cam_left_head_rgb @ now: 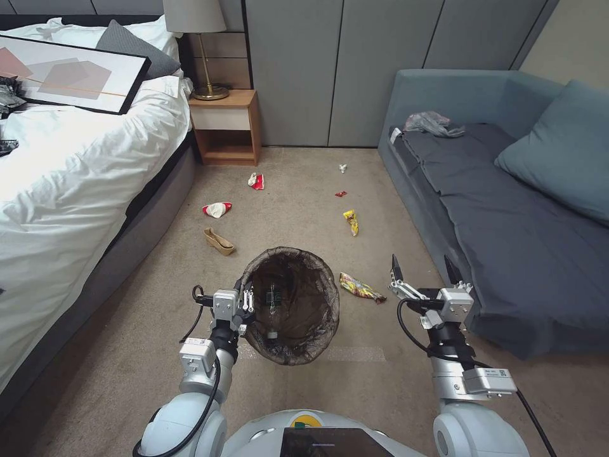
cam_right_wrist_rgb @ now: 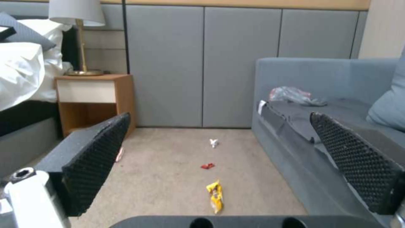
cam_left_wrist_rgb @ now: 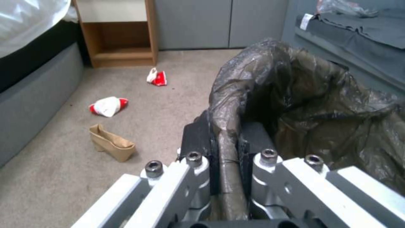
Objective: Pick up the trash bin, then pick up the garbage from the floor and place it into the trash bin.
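The trash bin [cam_left_head_rgb: 290,306], lined with a dark brown bag, hangs in front of me. My left gripper [cam_left_head_rgb: 244,298] is shut on the trash bin's rim [cam_left_wrist_rgb: 226,139], one finger inside and one outside. My right gripper [cam_left_head_rgb: 424,266] hovers open and empty beside the sofa, above the carpet. Garbage lies on the floor: a yellow wrapper [cam_left_head_rgb: 360,287] next to the bin, another yellow wrapper [cam_left_head_rgb: 351,221] [cam_right_wrist_rgb: 215,196], a red scrap [cam_left_head_rgb: 340,193] [cam_right_wrist_rgb: 207,165], a white scrap [cam_left_head_rgb: 342,168] [cam_right_wrist_rgb: 214,142], two red-and-white cartons [cam_left_head_rgb: 217,208] [cam_left_wrist_rgb: 108,105] [cam_left_head_rgb: 256,181] [cam_left_wrist_rgb: 156,77], and a tan paper piece [cam_left_head_rgb: 219,241] [cam_left_wrist_rgb: 111,143].
A bed [cam_left_head_rgb: 70,165] with a framed picture [cam_left_head_rgb: 63,73] runs along the left. A wooden nightstand [cam_left_head_rgb: 225,124] with a lamp stands by the grey wall. A grey-blue sofa [cam_left_head_rgb: 507,216] on the right holds a cushion and a thin plastic bag [cam_left_head_rgb: 432,123]. Carpet lies open between them.
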### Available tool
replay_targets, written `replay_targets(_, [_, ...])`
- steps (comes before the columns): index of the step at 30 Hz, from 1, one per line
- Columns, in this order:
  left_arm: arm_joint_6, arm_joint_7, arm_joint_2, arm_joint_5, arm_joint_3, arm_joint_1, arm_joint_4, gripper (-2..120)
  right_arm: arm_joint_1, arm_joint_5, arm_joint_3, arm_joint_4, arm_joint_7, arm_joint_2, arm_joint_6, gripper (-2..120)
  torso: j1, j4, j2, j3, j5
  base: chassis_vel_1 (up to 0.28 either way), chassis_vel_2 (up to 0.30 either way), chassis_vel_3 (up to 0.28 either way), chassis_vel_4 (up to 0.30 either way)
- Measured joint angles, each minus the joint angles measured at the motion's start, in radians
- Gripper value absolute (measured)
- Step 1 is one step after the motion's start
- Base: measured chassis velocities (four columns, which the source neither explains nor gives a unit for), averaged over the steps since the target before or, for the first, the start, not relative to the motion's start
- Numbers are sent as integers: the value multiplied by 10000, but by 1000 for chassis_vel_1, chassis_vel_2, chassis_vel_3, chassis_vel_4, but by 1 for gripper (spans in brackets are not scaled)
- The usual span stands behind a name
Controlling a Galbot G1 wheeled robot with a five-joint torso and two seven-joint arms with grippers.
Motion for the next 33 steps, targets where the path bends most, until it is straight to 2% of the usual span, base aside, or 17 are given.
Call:
replay_targets(24, [6,10,-101,-36,-295,-140,-63,7,143,107,191,-244,-163,-36,12,100,0,-1,0,0,0,0,0,0,0])
replay_targets(33, [13,12,-130,-35,-293,-181,-63,7,150,89,142,-271,-231,-41,43,100,0,-1,0,0,2,-105,102,107,-99])
